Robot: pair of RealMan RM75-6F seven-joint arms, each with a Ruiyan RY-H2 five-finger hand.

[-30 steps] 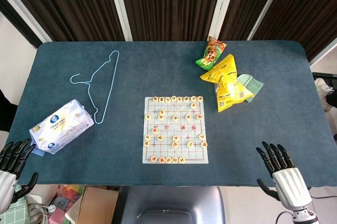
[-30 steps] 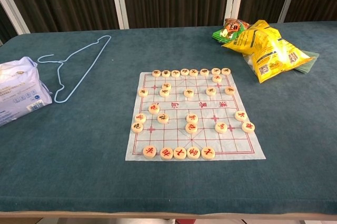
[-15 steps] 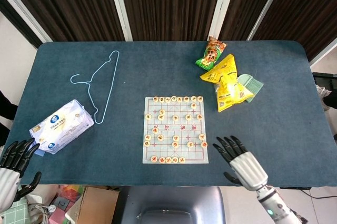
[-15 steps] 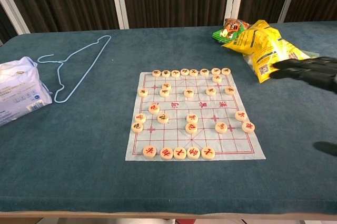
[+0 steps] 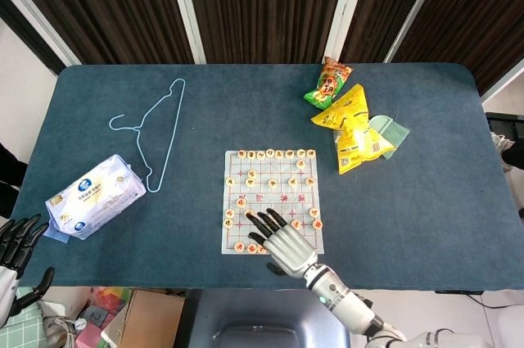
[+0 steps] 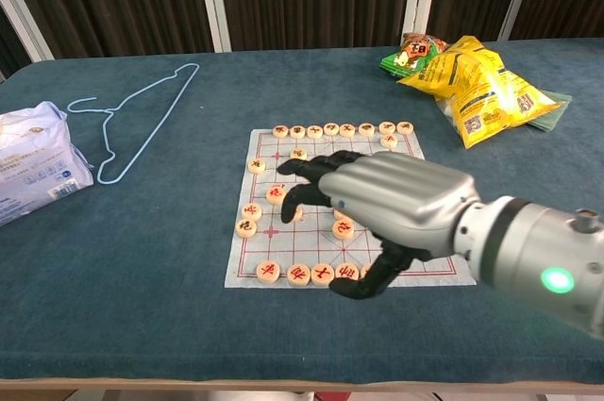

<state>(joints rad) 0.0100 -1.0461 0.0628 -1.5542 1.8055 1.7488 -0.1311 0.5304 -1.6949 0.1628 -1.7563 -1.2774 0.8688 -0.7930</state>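
so far nothing is lifted. right robot hand [image 5: 282, 237] hovers over the near half of the white paper chess board with red grid lines [image 5: 315, 169], fingers spread wide and dark fingertips [image 6: 297, 167] pointing into the middle rows; it grips nothing that shows. round cream chess pieces with red or dark characters [image 6: 297, 274] sit on the board, back row and near row in line, mid-board ones scattered. whether a fingertip touches a piece cannot be told, the palm hides that patch. left robot hand [image 5: 18, 243] hangs off the near-left edge of the dark blue cloth surface [image 5: 426, 168], fingers apart, holding nothing. judgement: early stage, reach made, a pick or push of one piece not yet done.
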